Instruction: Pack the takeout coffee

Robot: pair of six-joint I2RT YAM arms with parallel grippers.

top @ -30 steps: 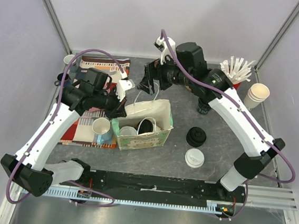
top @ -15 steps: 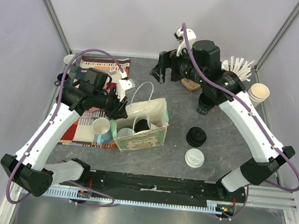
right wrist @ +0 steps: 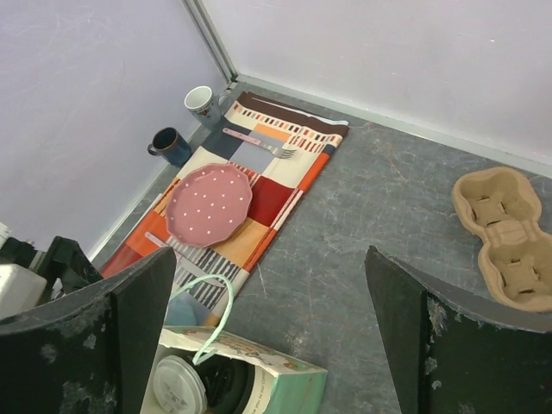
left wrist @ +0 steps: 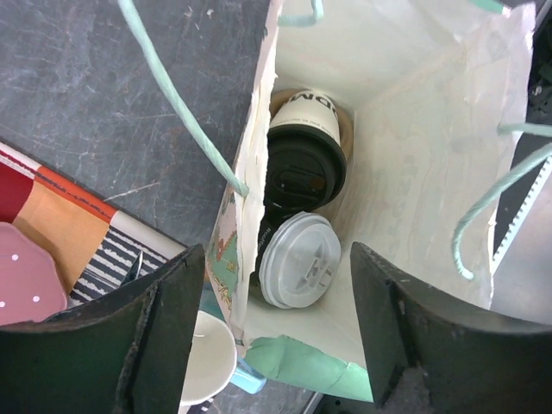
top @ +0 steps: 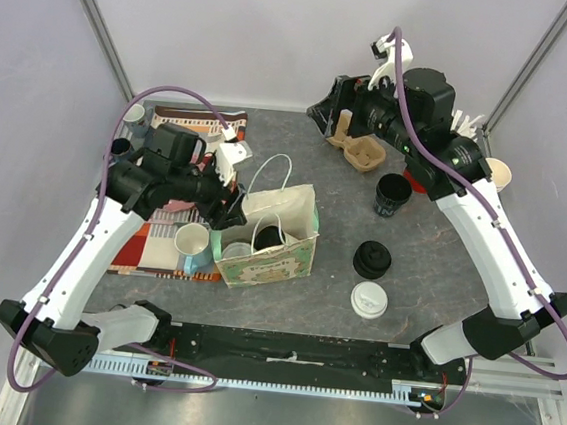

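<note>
A takeout coffee cup with a white sip lid [left wrist: 299, 259] stands inside the paper bag [top: 277, 257]. A black-lidded cup [left wrist: 306, 168] stands next to it in the bag. My left gripper [top: 231, 211] hovers over the bag's left rim, open; in the left wrist view the bag's wall [left wrist: 246, 164] runs between the two fingers, which do not touch it. My right gripper [top: 325, 111] is open and empty, high over the back of the table; its wrist view shows the bag [right wrist: 259, 379] far below. Another white lid [top: 368, 300] sits on the table at front right; what is under it I cannot tell.
A black lid [top: 371, 259] and a lidless black cup [top: 393, 195] stand right of the bag. A cardboard cup carrier [top: 360, 150] lies at the back. Stacked paper cups [top: 496, 173] are far right. A striped placemat [right wrist: 259, 164] carries a pink plate [right wrist: 210, 205]; an open white cup [top: 193, 239] is beside the bag.
My left gripper has opened and let go of the bag's rim. My right arm has swung up and to the right, away from the bag, staying open.
</note>
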